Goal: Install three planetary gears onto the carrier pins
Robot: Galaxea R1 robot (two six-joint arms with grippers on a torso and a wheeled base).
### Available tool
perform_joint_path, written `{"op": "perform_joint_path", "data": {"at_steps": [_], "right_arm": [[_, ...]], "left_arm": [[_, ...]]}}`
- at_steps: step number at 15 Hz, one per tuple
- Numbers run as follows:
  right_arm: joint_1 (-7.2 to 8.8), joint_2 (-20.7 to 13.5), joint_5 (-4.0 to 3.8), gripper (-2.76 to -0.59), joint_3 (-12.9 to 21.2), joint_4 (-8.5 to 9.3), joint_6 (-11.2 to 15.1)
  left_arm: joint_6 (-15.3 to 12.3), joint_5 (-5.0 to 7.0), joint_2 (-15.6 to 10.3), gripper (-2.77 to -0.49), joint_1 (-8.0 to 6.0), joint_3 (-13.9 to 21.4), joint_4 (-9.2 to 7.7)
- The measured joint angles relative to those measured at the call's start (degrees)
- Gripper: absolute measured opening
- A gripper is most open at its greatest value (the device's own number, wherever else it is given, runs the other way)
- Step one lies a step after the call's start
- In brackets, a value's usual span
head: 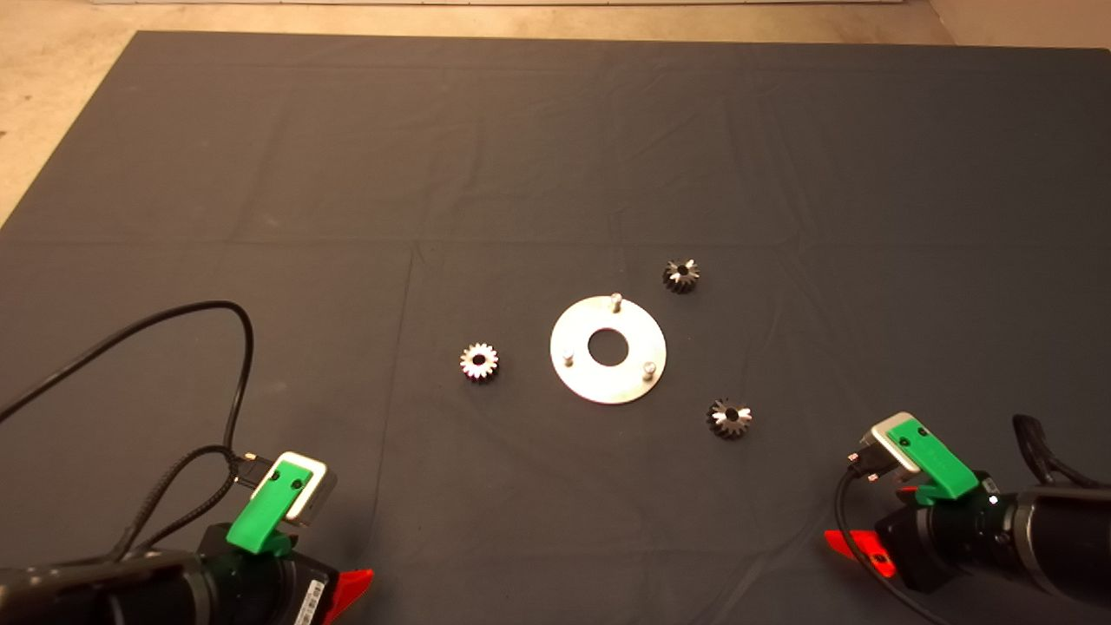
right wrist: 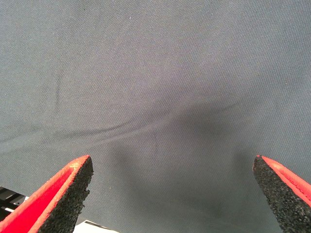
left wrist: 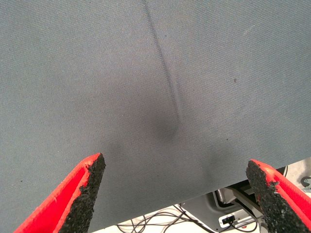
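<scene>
Silver plate (head: pixel 577 375) lay flat near the middle of the mat (head: pixel 521 156), with three pins (head: pixel 615 301) standing bare around its central hole. Three gears lay loose on the mat just outside the plate: one (head: pixel 479 361) to its left, one (head: pixel 681 275) at its upper right, one (head: pixel 729 418) at its lower right. Left gripper (left wrist: pixel 177 199) and right gripper (right wrist: pixel 172 194) were parked over bare mat at the lower corners, fingers spread wide and empty.

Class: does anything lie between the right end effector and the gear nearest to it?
Nothing visible. Only bare mat separates the right end effector, open at the lower right, from the nearest gear, which lies apart from the plate.
</scene>
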Motion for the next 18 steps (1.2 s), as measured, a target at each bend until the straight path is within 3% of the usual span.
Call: {"op": "perform_joint_path", "data": {"at_steps": [3,6,8,11,14,16,18], "right_arm": [[0.0,0.0,-0.02,-0.89,0.0,-0.02,0.0],[0.0,0.7,-0.05,-0.89,0.0,-0.01,0.0],[0.0,2.6,-0.13,-0.89,0.0,0.0,0.0],[0.04,6.4,0.05,-0.89,-0.5,0.0,0.0],[1.12,10.5,0.01,-0.89,-3.6,0.0,0.0],[2.93,12.8,0.0,-0.89,-6.9,0.02,-0.3],[4.73,15.4,-0.02,-0.89,-11.4,0.01,-2.6]], "left_arm": [[-0.2,0.07,1.0,-1.2,0.0,0.0,0.0],[-1.5,0.11,5.3,-1.2,0.0,0.0,0.0],[-1.8,0.18,7.6,-1.2,0.0,0.0,0.02],[-2.0,0.74,7.9,-1.2,0.05,0.0,0.02],[-2.0,0.79,7.8,-1.2,0.05,0.0,0.11],[-2.0,0.83,7.7,-1.2,0.05,0.0,0.22],[-2.0,0.85,7.4,-1.2,0.05,0.0,0.78]]}}
